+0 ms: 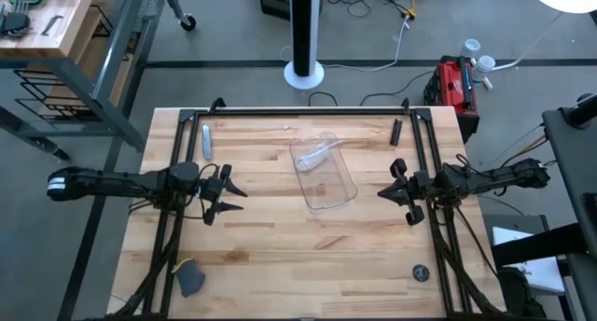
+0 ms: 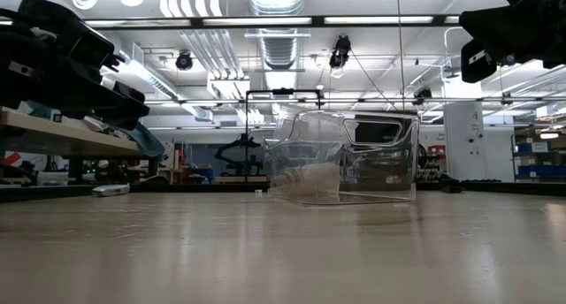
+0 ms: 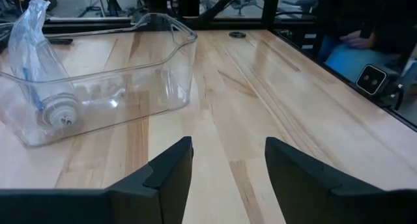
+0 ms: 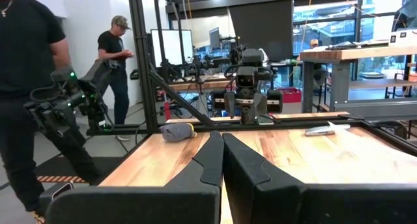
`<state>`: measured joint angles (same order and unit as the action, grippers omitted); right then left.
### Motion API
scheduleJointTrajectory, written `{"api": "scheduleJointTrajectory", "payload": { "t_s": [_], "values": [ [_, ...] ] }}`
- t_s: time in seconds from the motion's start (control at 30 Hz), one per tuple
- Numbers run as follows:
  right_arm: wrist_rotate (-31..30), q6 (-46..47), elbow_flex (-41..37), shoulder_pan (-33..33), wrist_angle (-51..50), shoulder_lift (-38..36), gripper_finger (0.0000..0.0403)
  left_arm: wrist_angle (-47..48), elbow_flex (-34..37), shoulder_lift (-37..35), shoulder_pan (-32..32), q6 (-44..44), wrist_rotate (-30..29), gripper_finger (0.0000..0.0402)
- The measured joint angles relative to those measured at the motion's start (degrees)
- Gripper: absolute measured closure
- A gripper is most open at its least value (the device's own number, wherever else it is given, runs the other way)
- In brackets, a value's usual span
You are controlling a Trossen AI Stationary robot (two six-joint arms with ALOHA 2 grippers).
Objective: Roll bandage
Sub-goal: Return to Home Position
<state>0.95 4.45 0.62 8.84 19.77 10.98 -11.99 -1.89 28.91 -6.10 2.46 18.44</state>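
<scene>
Evidently both arms are held over the sides of the desk (image 1: 280, 256), with the clear tray (image 1: 338, 195) between them near its middle. The bandage (image 1: 315, 156) lies inside that tray, rolled into a small whitish cylinder and wrapped in a wrinkly clear bag (image 3: 31, 32). In the left wrist view the roll rests on the tray's floor close to one end wall, and the bag's loose top sticks up above the rim.

The left arm (image 1: 121, 183) reaches in from the desk's left side. Its jaws stand apart and empty, pointing towards the tray and well apart from it. The right arm (image 1: 494, 178) reaches in from the right side, and the right wrist view shows its jaws pressed together on nothing. They too are well apart from the tray.

Four other things lie on the desk near its corners: a grey-blue pen-like thing (image 1: 206, 139), a short dark bar (image 1: 395, 131), a dark round disc (image 1: 422, 273) and a grey rag (image 1: 189, 277). Beyond the desk, the right wrist view shows two people in dark shirts, one close (image 4: 26, 87) and one farther back (image 4: 119, 61).
</scene>
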Motion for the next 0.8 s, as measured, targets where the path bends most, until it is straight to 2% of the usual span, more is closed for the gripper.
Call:
{"api": "scheduleJointTrajectory", "payload": {
  "t_s": [0.8],
  "values": [
    [0.0, 0.0, 0.0, 0.0, 0.02, 0.0, 0.0401, 0.0, -0.02, 0.0, 0.01, 0.02, 0.0, 0.0255]
  ]
}}
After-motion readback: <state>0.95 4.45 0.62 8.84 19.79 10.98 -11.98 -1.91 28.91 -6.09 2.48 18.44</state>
